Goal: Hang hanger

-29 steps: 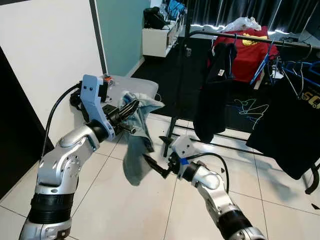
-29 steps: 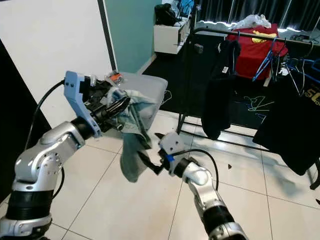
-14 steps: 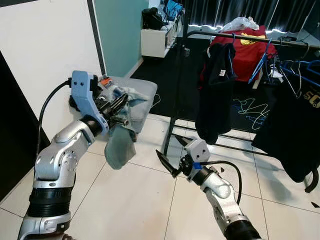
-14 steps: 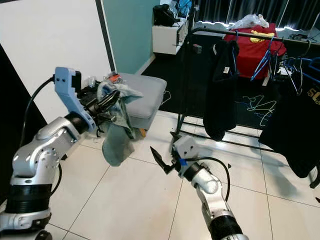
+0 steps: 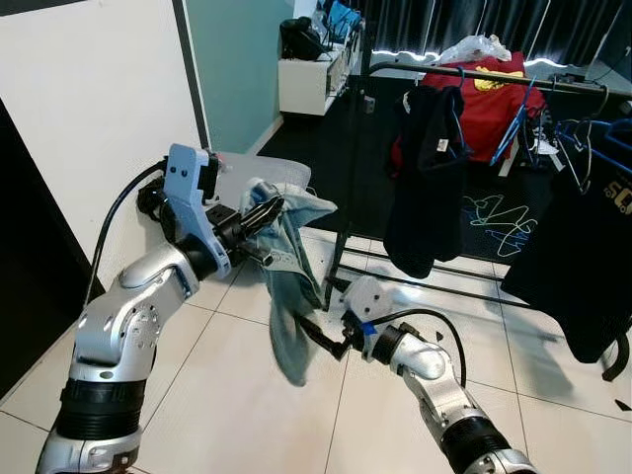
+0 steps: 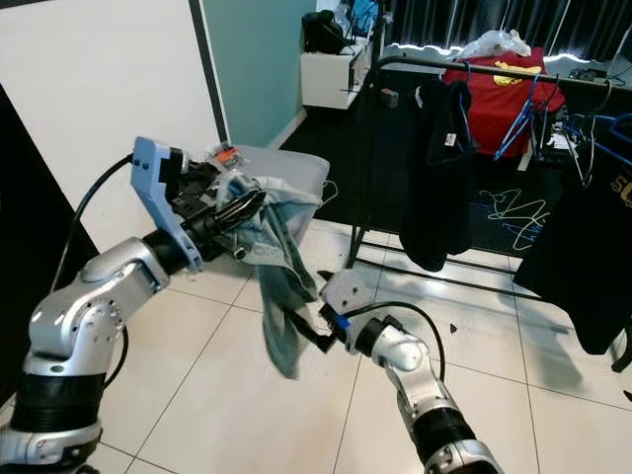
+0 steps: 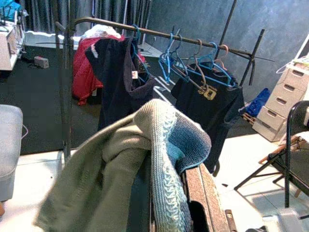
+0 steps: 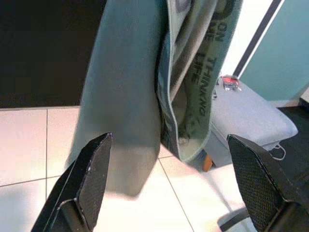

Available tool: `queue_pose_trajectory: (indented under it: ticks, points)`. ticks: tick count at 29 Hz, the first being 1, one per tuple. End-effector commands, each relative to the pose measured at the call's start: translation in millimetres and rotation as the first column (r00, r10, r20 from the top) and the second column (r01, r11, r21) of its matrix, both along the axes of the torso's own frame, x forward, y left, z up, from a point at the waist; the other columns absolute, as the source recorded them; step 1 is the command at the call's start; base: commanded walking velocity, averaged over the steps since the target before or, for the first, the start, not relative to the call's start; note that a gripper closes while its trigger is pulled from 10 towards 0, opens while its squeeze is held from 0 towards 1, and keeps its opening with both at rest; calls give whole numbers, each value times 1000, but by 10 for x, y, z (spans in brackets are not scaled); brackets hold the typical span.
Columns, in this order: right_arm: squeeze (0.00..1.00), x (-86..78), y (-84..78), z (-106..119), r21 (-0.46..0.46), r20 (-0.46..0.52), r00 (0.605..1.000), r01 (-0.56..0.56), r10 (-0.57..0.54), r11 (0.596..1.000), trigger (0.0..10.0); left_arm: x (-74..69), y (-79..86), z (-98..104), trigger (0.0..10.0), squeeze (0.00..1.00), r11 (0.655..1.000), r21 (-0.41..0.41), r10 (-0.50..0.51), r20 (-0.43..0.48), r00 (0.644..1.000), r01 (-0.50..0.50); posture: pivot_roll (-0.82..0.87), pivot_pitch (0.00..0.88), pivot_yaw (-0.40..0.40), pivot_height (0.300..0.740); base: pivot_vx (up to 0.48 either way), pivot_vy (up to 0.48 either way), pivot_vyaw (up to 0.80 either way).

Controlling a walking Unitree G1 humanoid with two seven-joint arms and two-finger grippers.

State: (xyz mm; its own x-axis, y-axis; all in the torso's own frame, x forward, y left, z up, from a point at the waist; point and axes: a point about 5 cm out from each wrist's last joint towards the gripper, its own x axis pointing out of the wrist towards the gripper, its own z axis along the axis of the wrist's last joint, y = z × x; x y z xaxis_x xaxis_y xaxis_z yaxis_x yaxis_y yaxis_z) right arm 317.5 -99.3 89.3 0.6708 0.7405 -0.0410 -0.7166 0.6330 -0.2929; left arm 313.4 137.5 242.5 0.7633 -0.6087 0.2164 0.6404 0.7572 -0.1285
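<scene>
Hanger hidden under a pale blue-green garment [image 5: 286, 267], held up at left, well short of the clothes rail [image 5: 474, 74].
Left gripper [image 5: 259, 222] fingers pinching the garment's top; right gripper [image 5: 318, 341] fingers spread wide, low beside the hanging cloth.

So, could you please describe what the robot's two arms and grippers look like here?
Both arms are silver metal with black ribbed bands at the joints. The left gripper has long black fingers, a light blue bracket on the wrist and a black cable looping from it. The right gripper has black fingers with textured pads, a white wrist housing with a blue band and a black cable.
</scene>
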Motion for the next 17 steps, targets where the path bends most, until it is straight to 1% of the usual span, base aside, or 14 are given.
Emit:
queue_pose_trajectory:
  ticks: [1, 2, 3, 7, 8, 9, 10, 12, 13, 14, 15, 17]
  points:
    - [0, 44, 44, 5, -7, -16, 1000, 4, -4, 1000, 10000, -26, -92, 81, 10000, 0, 999, -19, -50, 25, 998, 50, 71, 0, 2, 740, 0, 0, 0]
    - [0, 44, 44, 5, -7, -16, 1000, 4, -4, 1000, 10000, -26, -92, 81, 10000, 0, 999, -19, -50, 25, 998, 50, 71, 0, 2, 740, 0, 0, 0]
    - [0, 71, 83, 4, -13, -29, 1000, -1, 0, 1000, 10000, -55, -131, 114, 10000, 0, 996, -32, -80, 37, 996, 82, 79, 0, 0, 740, 0, 0, 0]
    - [0, 71, 83, 4, -13, -29, 1000, -1, 0, 1000, 10000, -55, -131, 114, 10000, 0, 996, -32, -80, 37, 996, 82, 79, 0, 0, 740, 0, 0, 0]
    - [0, 101, 113, 5, -13, -45, 999, 4, -5, 1000, 10000, -81, -159, 139, 10000, 0, 993, -37, -108, 48, 993, 110, 79, 0, 0, 740, 0, 0, 0]
    - [0, 101, 113, 5, -13, -45, 999, 4, -5, 1000, 10000, -81, -159, 139, 10000, 0, 993, -37, -108, 48, 993, 110, 79, 0, 0, 740, 0, 0, 0]
    - [0, 140, 136, 41, 4, -49, 999, 18, -18, 1000, 10000, -92, -160, 142, 10000, 0, 992, -34, -120, 50, 991, 122, 83, 0, -1, 740, 0, 0, 0]
    - [0, 140, 136, 41, 4, -49, 999, 18, -18, 1000, 10000, -92, -160, 142, 10000, 0, 992, -34, -120, 50, 991, 122, 83, 0, -1, 740, 0, 0, 0]
    - [0, 171, 142, 86, 42, -51, 998, 36, -34, 998, 4431, -88, -149, 135, 10000, 0, 992, -28, -119, 46, 992, 121, 82, 0, 1, 740, 0, 0, 0]
    - [0, 171, 142, 86, 42, -51, 998, 36, -34, 998, 4431, -88, -149, 135, 10000, 0, 992, -28, -119, 46, 992, 121, 82, 0, 1, 740, 0, 0, 0]
    - [0, 183, 136, 108, 74, -57, 997, 46, -42, 996, 0, -80, -138, 123, 10000, 0, 993, -22, -112, 41, 993, 113, 83, 0, 1, 740, 0, 0, 0]
    - [0, 184, 128, 110, 86, -60, 997, 50, -45, 995, 0, -72, -132, 116, 10000, 0, 994, -19, -107, 38, 994, 107, 82, 0, 2, 740, 0, 0, 0]
